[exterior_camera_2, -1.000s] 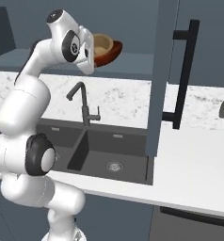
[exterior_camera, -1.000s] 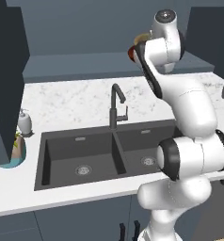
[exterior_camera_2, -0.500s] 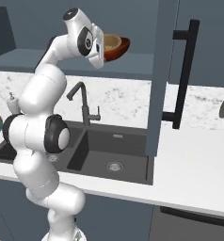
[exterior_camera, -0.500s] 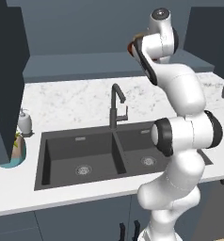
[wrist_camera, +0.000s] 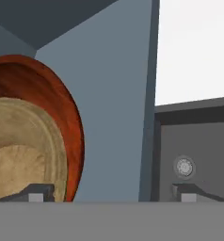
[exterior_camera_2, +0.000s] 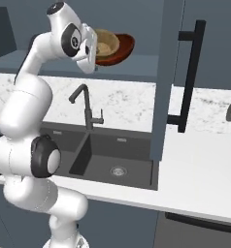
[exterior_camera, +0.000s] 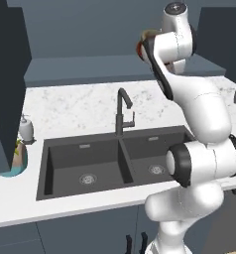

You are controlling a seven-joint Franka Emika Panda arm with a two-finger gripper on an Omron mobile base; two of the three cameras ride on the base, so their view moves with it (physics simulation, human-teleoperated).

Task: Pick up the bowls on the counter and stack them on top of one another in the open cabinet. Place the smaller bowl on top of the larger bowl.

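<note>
Spread wide, the two-finger gripper (wrist_camera: 114, 193) is seen just beside the small, deep, light tan wooden bowl (exterior_camera_2: 105, 42), which is nested inside the wide, shallow, glossy reddish-brown wooden bowl (exterior_camera_2: 121, 48) (both tilted in the right base view) up at the dark blue-grey cabinet (exterior_camera_2: 167, 72), above the white marble-patterned counter (exterior_camera: 80, 106) and dark double sink (exterior_camera: 115, 161).

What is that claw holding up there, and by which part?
Nothing. The claw is open beside the smaller bowl, which sits inside the larger bowl.
</note>
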